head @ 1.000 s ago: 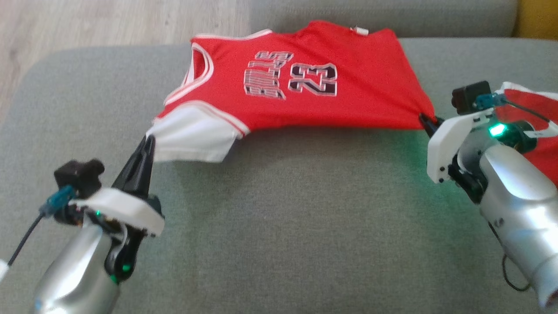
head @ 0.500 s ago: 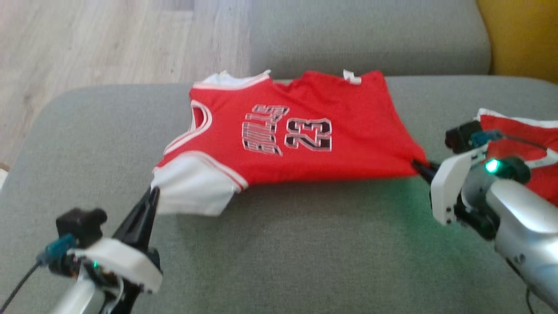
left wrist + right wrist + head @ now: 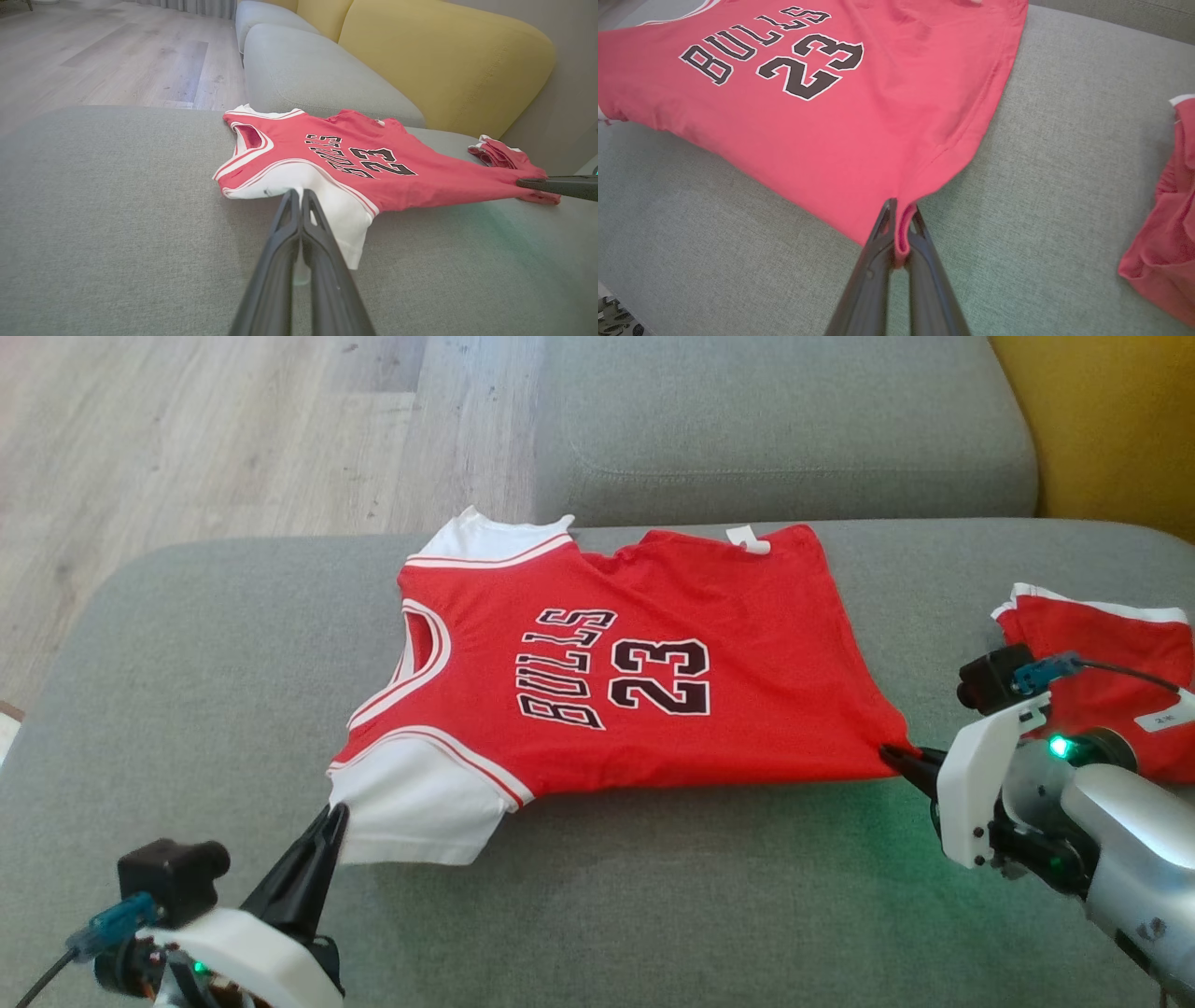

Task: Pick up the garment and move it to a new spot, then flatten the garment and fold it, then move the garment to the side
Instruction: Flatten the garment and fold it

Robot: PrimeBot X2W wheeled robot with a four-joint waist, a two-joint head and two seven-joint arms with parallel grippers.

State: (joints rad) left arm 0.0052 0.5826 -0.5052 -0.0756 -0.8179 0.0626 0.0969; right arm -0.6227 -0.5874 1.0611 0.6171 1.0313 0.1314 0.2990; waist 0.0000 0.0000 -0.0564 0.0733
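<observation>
The garment (image 3: 653, 663) is a red basketball jersey with white sleeves and black "BULLS 23" lettering, spread on the grey sofa seat (image 3: 653, 915). My left gripper (image 3: 334, 814) is shut on the near white sleeve's corner; in the left wrist view the same gripper (image 3: 300, 192) pinches that white cloth of the garment (image 3: 355, 163). At the jersey's near right hem corner my right gripper (image 3: 887, 753) is shut on red fabric. In the right wrist view red cloth of the garment (image 3: 808, 93) is bunched between the closed fingers of that gripper (image 3: 901, 205).
A second red folded piece of clothing (image 3: 1111, 644) lies on the seat at the right, just beyond my right wrist. A grey back cushion (image 3: 784, 420) and a yellow cushion (image 3: 1111, 420) stand behind. Wooden floor (image 3: 187, 429) lies off the seat's left edge.
The head camera has tilted, so the whole picture shifted down. The jersey now lies lower and flatter on the seat, still stretched between both shut grippers.
</observation>
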